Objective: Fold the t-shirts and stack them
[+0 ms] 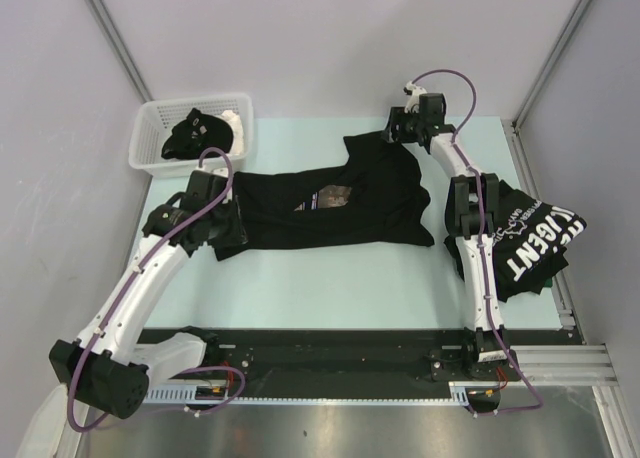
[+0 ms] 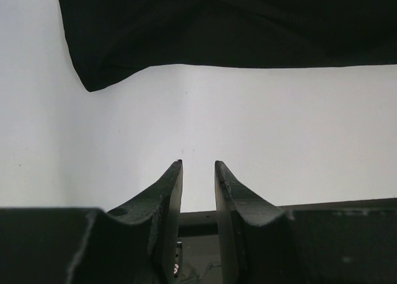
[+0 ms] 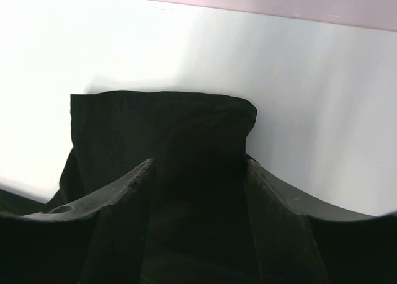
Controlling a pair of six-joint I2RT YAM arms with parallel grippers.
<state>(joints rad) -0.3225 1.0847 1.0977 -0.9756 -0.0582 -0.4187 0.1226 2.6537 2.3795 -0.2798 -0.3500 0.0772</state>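
Observation:
A black t-shirt (image 1: 330,210) with a reddish-brown chest print lies rumpled across the middle of the table. My right gripper (image 1: 392,133) is at its far right sleeve (image 3: 162,126); the jaws stand wide, astride the black cloth (image 3: 200,163). My left gripper (image 1: 225,236) hovers by the shirt's left end, its fingers a little apart with nothing between them (image 2: 198,163); the shirt's hem (image 2: 186,42) lies ahead of them. A second t-shirt (image 1: 530,240), crumpled, with big white lettering, rests at the right edge of the table.
A white slotted basket (image 1: 158,118) stands at the back left with another black garment (image 1: 198,133) in it. A black rail (image 1: 330,348) runs along the near edge. Grey walls close in the table on the left, back and right.

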